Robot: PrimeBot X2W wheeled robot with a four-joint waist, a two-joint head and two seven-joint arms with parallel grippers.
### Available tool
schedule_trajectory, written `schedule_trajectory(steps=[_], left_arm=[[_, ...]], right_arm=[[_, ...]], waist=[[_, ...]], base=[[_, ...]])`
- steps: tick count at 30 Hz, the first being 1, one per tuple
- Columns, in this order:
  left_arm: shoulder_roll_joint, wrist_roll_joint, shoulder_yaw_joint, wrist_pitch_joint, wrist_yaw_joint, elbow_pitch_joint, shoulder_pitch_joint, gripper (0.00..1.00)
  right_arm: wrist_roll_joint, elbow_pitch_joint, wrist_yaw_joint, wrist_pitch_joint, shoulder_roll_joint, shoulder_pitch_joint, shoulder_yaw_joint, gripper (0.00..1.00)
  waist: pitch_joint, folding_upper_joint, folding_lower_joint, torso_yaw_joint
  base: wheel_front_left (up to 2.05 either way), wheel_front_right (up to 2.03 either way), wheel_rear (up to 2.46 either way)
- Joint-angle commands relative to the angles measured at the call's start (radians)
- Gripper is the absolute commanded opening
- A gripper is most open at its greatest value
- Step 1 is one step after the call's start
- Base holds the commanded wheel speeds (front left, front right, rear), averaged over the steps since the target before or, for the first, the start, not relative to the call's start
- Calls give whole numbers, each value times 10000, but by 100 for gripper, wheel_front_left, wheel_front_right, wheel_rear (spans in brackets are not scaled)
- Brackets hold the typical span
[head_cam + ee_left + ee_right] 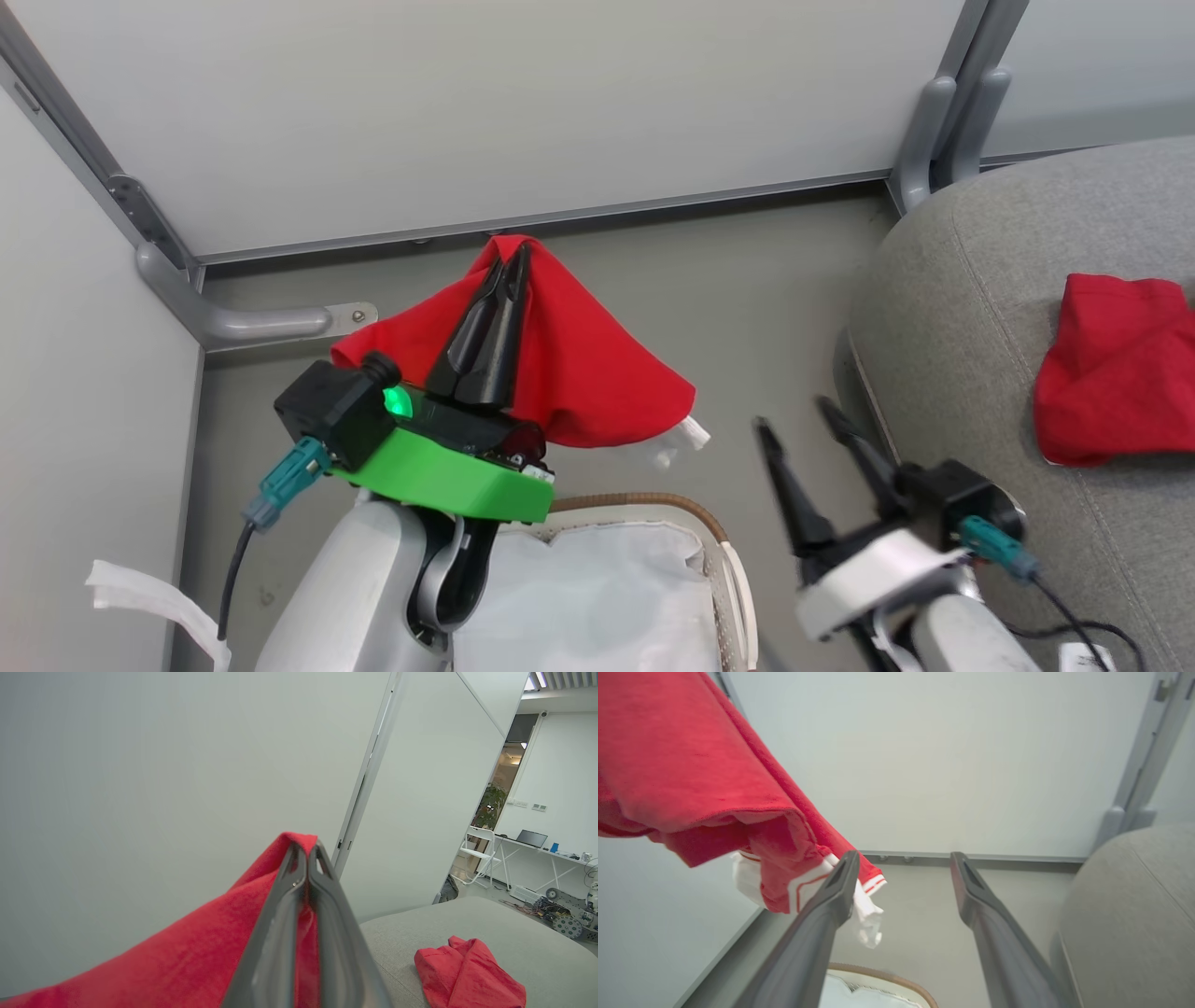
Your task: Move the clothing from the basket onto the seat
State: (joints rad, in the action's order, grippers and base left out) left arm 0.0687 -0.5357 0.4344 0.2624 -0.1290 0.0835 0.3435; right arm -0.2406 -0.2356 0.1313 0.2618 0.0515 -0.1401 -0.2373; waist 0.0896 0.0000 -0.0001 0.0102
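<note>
above the basket [653, 499], in the head view, the left gripper [511, 254] has its fingers pressed together on a red garment [597, 373]. the garment hangs from them like a tent, clear of the rim, with a scrap of white trim at its lower right edge. what shows of the basket holds just the white liner [597, 597] and no red, though the left forearm hides part of it. to the right, the seat [971, 308] already carries a second red garment [1116, 373], crumpled and well apart from the held one. the right gripper [794, 415] sits between basket and seat, fingers spread and holding nothing.

from the left wrist view, the two fingers meet at their tips with red cloth pinched between them and draped down to the left. beyond, the second red garment lies on the grey seat.

from the right wrist view, the fingers stand wide apart with bare floor between them. the held garment's striped white trim dangles just beside the left one, and the basket rim curves along the bottom edge.

by my reading, one piece is delivered and one is lifted out but not yet over the seat. what is left is to carry it across and let it go. whether more clothing lies in the hidden part of the basket, i cannot tell.
</note>
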Motion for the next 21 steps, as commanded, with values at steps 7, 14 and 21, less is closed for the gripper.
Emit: schedule_trajectory(steps=[7, 14, 21], left_arm=[[-49, 74, 253, 35, -32, -118, -48, 0], [-114, -39, 894, 36, -32, -133, -49, 0], [-160, -147, 1498, 36, -32, -81, 94, 0]], right_arm=[[-51, 1647, -10, 46, 377, -1141, -1998, 100], [-260, 1018, -11, 46, 524, -2010, -3234, 100], [-836, -450, -11, 46, 293, -2276, -3667, 0]], waist=[[-75, 0, 1, 83], [-49, 0, 1, 464], [-32, 0, 1, 907]], base=[[0, 0, 0], [0, 0, 0], [0, 0, 0]])
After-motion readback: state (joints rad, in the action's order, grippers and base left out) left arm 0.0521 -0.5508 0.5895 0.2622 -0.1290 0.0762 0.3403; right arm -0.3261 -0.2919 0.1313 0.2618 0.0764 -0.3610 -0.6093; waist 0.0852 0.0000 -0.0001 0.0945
